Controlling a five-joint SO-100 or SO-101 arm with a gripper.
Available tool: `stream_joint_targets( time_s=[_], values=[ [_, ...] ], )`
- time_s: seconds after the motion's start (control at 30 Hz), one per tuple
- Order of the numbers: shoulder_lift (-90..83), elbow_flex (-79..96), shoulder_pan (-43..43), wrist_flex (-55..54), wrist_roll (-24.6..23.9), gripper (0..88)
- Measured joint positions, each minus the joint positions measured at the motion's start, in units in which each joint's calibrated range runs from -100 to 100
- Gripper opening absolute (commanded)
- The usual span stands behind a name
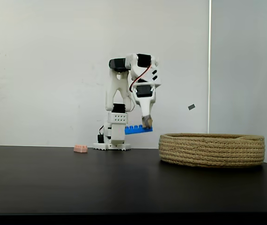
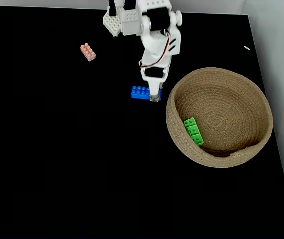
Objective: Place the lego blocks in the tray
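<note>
Pincer (image 1: 147, 123) clamps the blue brick (image 1: 136, 129) by one end, raised above the table at frame centre, just left of the tray (image 1: 212, 150), likely to clear its rim.

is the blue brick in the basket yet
Not yet. The blue brick is held in the air by the gripper, left of the basket in the side view; only the green brick lies inside.

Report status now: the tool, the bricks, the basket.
Tool shut on long blue studded brick, held above table. Green brick in coiled rope basket. Pink brick on table. Path clear.
</note>
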Motion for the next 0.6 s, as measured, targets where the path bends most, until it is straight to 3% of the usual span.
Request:
stream_joint_targets(
  time_s=[0.17, 0.6],
  values=[
    [-12.0, 0.6, -6.8, -5.3, -2.3, 1.5],
    [-14.5, 7.2, -12.1, -17.1, -3.1, 24.4]
  ],
)
